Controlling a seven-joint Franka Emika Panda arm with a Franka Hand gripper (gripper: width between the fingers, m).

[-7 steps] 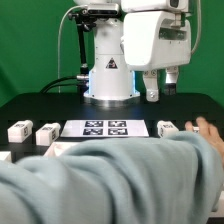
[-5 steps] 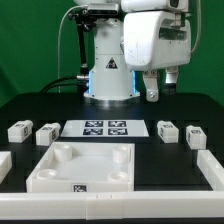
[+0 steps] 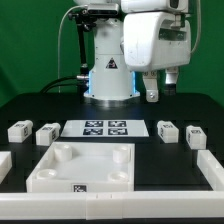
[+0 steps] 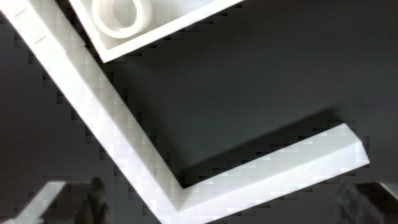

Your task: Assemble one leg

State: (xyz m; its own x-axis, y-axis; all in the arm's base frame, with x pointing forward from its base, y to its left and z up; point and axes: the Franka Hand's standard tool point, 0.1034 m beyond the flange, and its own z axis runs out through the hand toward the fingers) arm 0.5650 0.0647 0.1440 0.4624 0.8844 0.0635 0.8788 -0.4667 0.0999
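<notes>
Several legs, small white blocks with black-and-white markers, stand on the black table. Two are at the exterior view's left (image 3: 18,130) (image 3: 46,132) and two at its right (image 3: 167,129) (image 3: 194,134). The large white panel (image 3: 82,165) with round corner sockets lies at the front; one of its corners shows in the wrist view (image 4: 125,15). My gripper (image 3: 161,88) hangs high above the table's front right, far from every leg. It is open and empty. In the wrist view (image 4: 214,205) its fingers (image 4: 63,200) are dark blurs far apart.
The marker board (image 3: 105,128) lies flat between the two pairs of legs. White rails border the table at the exterior view's left (image 3: 5,163) and right (image 3: 210,165). One L-shaped rail corner (image 4: 125,130) lies below the gripper. The robot's base (image 3: 108,75) stands behind.
A person's arm in a grey-green sleeve covered the front of the table 0.7 s ago and has withdrawn, uncovering the panel. My gripper has not moved.
</notes>
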